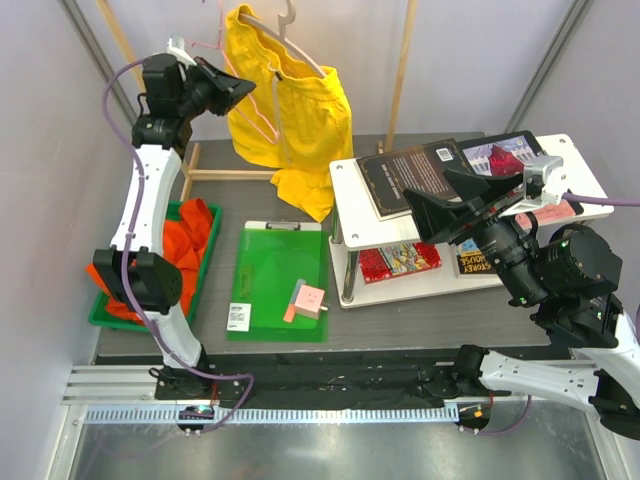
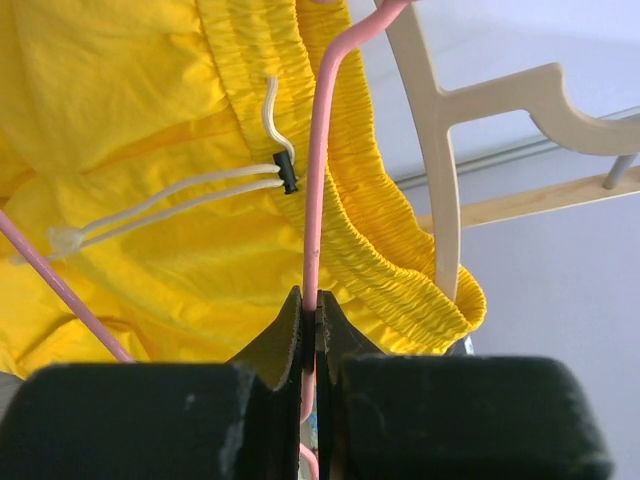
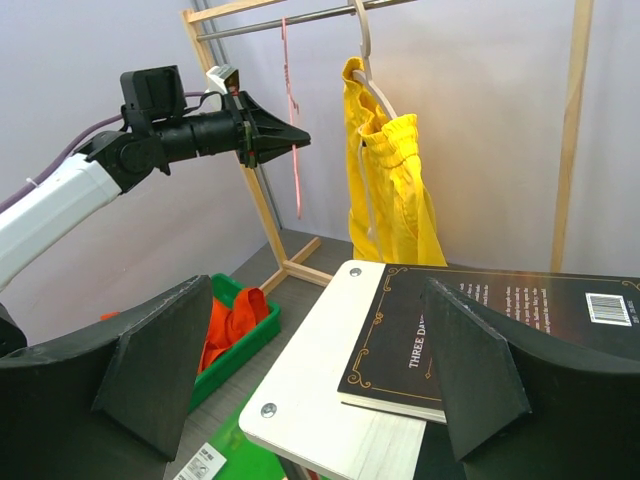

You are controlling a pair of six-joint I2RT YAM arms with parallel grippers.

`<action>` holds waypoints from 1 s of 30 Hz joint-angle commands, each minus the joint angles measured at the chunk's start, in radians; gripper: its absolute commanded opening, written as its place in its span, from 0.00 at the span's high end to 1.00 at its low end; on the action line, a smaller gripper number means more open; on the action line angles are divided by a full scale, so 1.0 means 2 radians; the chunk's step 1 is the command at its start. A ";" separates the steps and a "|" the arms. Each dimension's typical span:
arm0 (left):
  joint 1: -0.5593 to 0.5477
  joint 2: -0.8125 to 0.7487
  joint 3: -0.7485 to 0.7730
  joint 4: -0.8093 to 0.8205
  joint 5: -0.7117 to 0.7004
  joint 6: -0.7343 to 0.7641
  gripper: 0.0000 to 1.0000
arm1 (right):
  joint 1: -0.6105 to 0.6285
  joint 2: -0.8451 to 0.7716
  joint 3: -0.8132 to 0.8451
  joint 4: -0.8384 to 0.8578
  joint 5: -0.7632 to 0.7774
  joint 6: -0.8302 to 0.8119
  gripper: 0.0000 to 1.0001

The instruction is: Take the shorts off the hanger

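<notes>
The left arm's black gripper [image 2: 312, 330] is clamped on a thin pink wire hanger [image 2: 318, 200]. Just beyond, at three o'clock from overhead, the bright yellow cloth shorts [image 1: 290, 110] hang lengthwise down a pale curved hanger [image 2: 440, 180]. The right gripper [image 1: 452, 205], farther off, gapes wide, empty.

The yellow shorts [image 1: 290, 110] are hanging from a pale wooden hanger [image 1: 288, 18] at the back. They are drooping in loose folds, one leg trailing down toward the table. Their gathered elastic waistband [image 2: 350, 200] is bunching over the hanger's arm. A white drawstring [image 2: 170, 200] with a black toggle [image 2: 287, 172] is lying across the front. A pink hanger [image 3: 295, 130] is hanging apart to their left. The orange-red shorts [image 1: 185, 240] are lying crumpled in a green bin [image 1: 211, 240] and spilling over its left edge.
</notes>
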 commanded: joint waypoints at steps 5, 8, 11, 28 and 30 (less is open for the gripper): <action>0.037 -0.025 0.009 0.014 0.037 -0.037 1.00 | 0.001 0.003 0.018 0.006 -0.010 0.008 0.10; 0.055 -0.005 0.036 0.010 0.060 -0.049 1.00 | 0.000 0.003 0.017 0.006 -0.009 0.007 0.10; 0.059 -0.001 0.038 0.009 0.069 -0.052 0.98 | 0.001 0.003 0.016 0.007 -0.008 0.007 0.10; 0.086 -0.049 0.005 -0.053 0.060 0.004 0.54 | 0.000 0.046 0.043 -0.020 -0.018 0.017 0.10; 0.086 -0.061 0.002 -0.063 0.060 0.022 0.47 | 0.001 0.055 0.047 -0.024 -0.021 0.021 0.10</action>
